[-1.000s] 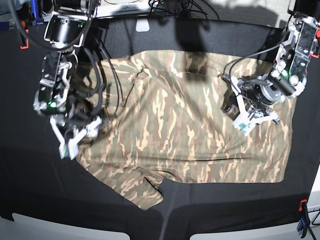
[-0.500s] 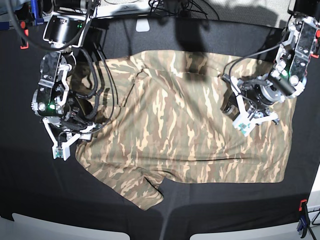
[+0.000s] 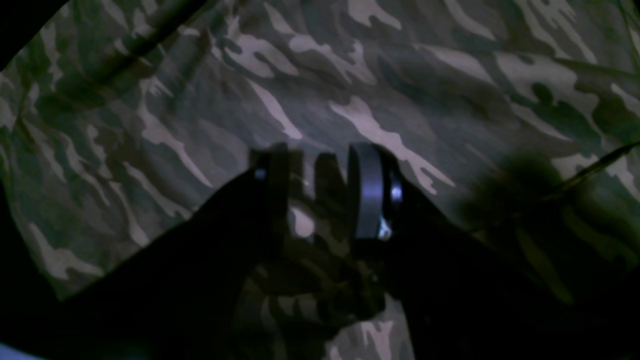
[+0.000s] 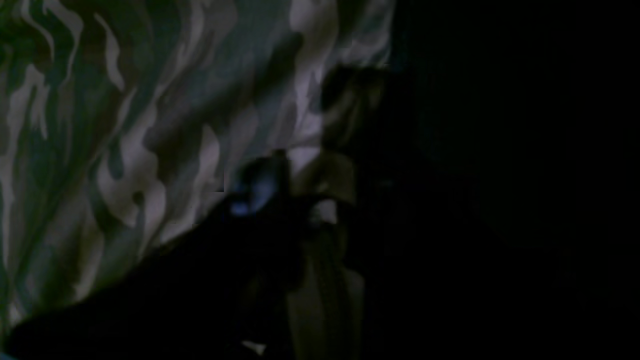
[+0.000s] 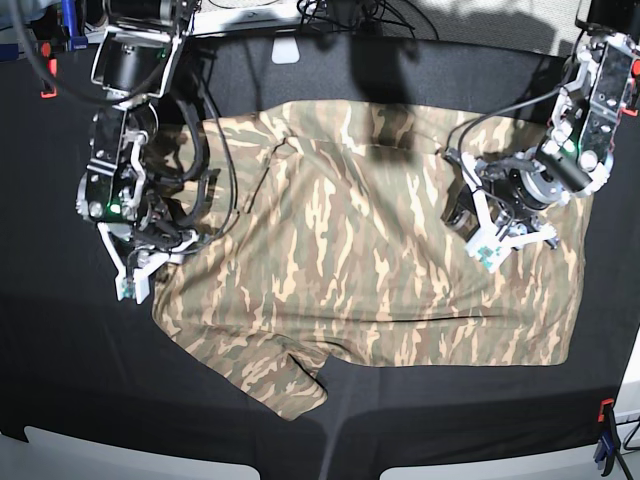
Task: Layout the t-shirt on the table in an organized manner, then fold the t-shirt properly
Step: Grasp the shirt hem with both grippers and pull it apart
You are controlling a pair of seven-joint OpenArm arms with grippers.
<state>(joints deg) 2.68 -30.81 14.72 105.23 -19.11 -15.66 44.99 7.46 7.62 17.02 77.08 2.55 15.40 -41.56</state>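
Base view: t-shirt (image 5: 380, 260), camouflage print, lies spread over the middle of the table (image 5: 60, 380); black cloth shows on all sides.

Orientation: long axis runs left to right across this view. Collar side appears to lie at the view's left and the straight hem at its right. One sleeve (image 5: 285, 385) juts toward the near edge, its tip slightly rumpled.

Right gripper (image 5: 135, 278): low at the shirt's left edge, on the view's left. Its wrist view is dark, but a strip of pale fabric sits between the fingers, so it reads as closing on the shirt, not yet pinching it.

Left gripper (image 5: 497, 240): over the shirt body toward the hem side. In its wrist view, fingers (image 3: 367, 192) stand a little apart with cloth between them; whether they grip it, I cannot tell.

Step in hand, judged: laying out, not yet folding. Done well, each arm pulls outward and low along the long axis, evenly, so creases leave without dragging the whole garment; the rumpled sleeve needs flattening next.
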